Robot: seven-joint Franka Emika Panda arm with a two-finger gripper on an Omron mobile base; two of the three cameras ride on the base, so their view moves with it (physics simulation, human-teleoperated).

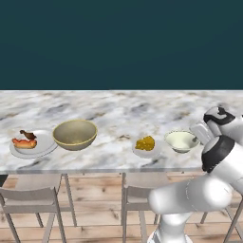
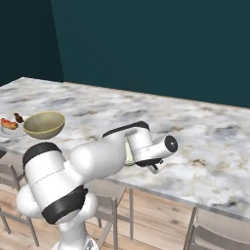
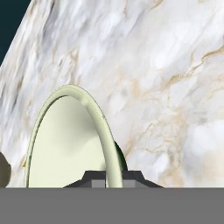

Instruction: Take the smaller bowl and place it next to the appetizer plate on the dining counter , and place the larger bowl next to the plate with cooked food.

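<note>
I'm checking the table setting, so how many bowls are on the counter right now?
2. The larger bowl sits beside the plate with cooked food at the counter's left. The smaller bowl sits right of the appetizer plate, by the gripper.

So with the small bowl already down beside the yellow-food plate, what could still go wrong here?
1. In the hand view the gripper straddles the smaller bowl's rim, so a careless retreat could tip or drag it.
2. The bowl sits close to the appetizer plate; dragging could knock it.
3. Both stand near the dining counter's front edge, so a hard nudge might push one off.
</note>
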